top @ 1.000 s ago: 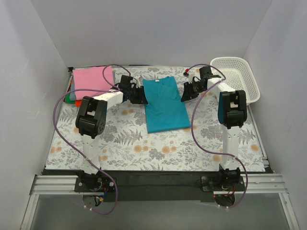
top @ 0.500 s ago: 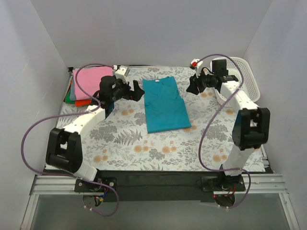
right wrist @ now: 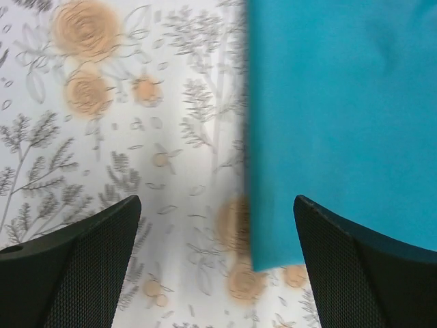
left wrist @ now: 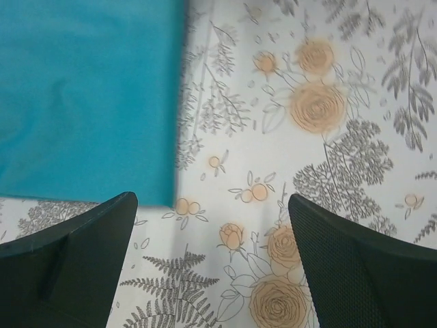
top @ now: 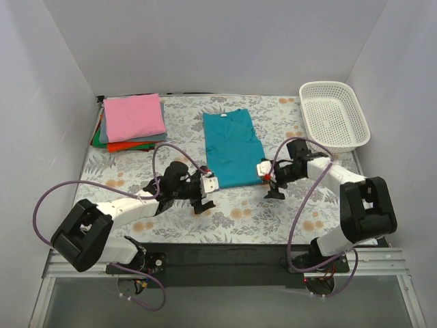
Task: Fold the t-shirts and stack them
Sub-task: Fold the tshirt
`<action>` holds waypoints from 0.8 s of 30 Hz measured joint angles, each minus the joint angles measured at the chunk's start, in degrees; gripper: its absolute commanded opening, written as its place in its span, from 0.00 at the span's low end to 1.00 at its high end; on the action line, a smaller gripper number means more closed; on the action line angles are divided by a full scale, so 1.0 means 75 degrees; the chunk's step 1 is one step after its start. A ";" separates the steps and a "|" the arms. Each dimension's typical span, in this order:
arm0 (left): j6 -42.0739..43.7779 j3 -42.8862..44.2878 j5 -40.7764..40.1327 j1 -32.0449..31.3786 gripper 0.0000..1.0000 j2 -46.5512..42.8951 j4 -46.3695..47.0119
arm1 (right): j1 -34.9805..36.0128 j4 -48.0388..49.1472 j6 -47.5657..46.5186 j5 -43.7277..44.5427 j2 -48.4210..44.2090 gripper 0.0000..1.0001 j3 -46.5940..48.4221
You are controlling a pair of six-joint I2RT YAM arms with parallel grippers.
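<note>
Teal t-shirt [top: 233,149] lies flat mid-way across the bench [top: 225,217], and we poise left pincer [top: 203,192] and right pincer [top: 272,182], both spread open, by its near corners, probably to lift the hem.

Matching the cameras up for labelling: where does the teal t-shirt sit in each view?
Top external: teal t-shirt, mid-table, lying flat.
Left wrist: teal t-shirt, upper left, one hem corner showing.
Right wrist: teal t-shirt, upper right, the other hem corner showing.
Shared landmark: the floral table cloth beside its hem.
</note>
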 measured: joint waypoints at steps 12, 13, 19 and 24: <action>0.1632 0.0192 -0.1553 -0.0912 0.84 0.1542 0.0909 | 0.0857 0.2626 0.0003 0.2049 -0.0868 0.91 -0.1623; 0.1684 0.0309 -0.1638 -0.0912 0.82 0.1696 0.0991 | 0.0889 0.2830 0.0058 0.2157 -0.0819 0.86 -0.1623; 0.1883 0.0761 -0.2104 -0.0912 0.41 0.2393 0.1419 | 0.0973 0.3663 0.0417 0.2669 -0.0376 0.70 -0.1620; 0.2025 0.0746 -0.2384 -0.0915 0.15 0.2611 0.1504 | 0.0979 0.4170 0.0644 0.2958 -0.0085 0.44 -0.1635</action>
